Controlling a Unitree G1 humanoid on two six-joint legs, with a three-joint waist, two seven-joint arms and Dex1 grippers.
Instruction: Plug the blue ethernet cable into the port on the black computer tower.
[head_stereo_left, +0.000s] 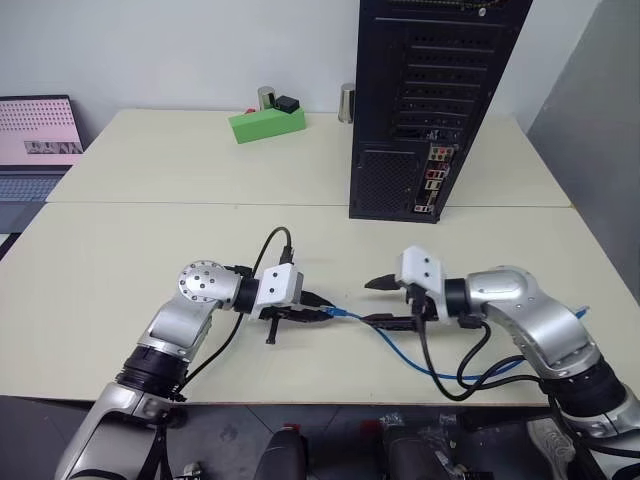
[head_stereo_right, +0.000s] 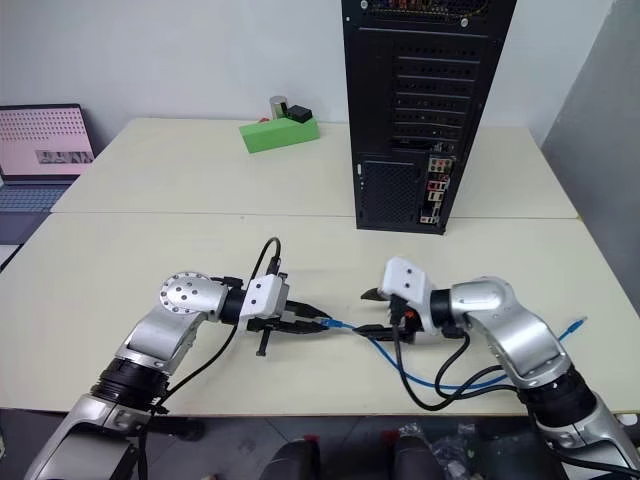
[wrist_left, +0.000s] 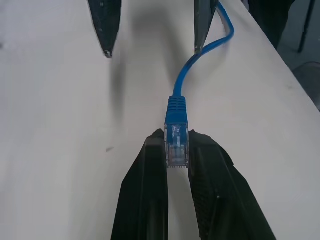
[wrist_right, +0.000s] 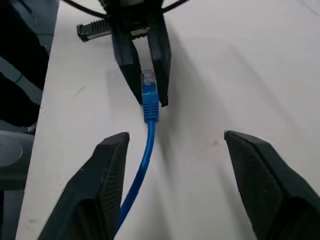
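— So, who has the cable (wrist_left: 176, 107)?
— Left gripper (wrist_left: 177, 150) is pinched on its clear plug; right gripper (wrist_right: 175, 145) faces it, fingers spread, cord running past one fingertip. Tower (head_stereo_left: 430, 100) stands well beyond both.

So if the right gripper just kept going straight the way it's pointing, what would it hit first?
Most likely the left gripper, which faces it, shut on the plug of the blue ethernet cable. The cord runs past one fingertip of the open right gripper, not between its fingers.

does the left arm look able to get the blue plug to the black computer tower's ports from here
Probably yes: the left tool is shut on the blue ethernet cable's clear plug, and bare table lies between it and the tall black metal computer tower.
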